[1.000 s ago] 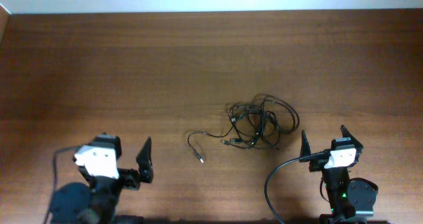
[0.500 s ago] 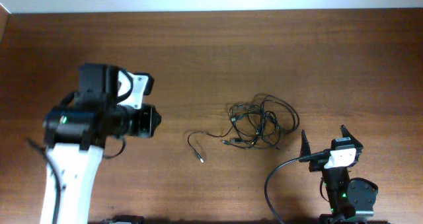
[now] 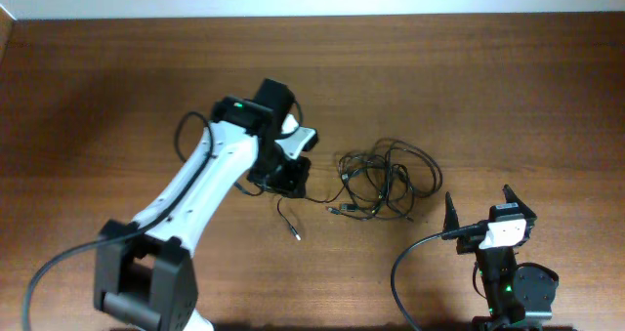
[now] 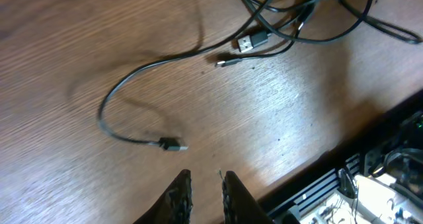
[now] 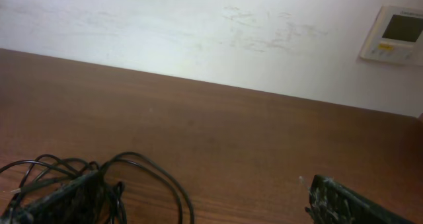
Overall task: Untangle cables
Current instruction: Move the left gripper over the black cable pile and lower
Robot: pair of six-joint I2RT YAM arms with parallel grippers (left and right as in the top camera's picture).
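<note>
The cables (image 3: 386,180) lie as a dark tangle of thin loops on the brown table, right of centre. One loose strand (image 3: 284,210) trails left from the tangle and ends in a small plug (image 3: 298,236). My left gripper (image 3: 289,183) hangs just above that strand's bend. In the left wrist view its fingers stand almost together with nothing between them, the gripper (image 4: 206,175) a little short of the plug (image 4: 172,145). A USB connector (image 4: 250,42) lies by the tangle. My right gripper (image 3: 479,200) rests open near the front right, with cable loops (image 5: 152,181) ahead of it.
A thick black cord (image 3: 398,272) curves from the right gripper. Another cord (image 3: 39,282) runs to the left base. The table's front edge (image 4: 330,159) is well behind the left gripper. A white wall with a control panel (image 5: 396,32) bounds the far side.
My left arm has swung from the front left corner out across the table to the loose strand. The right arm and the cables have not moved.
</note>
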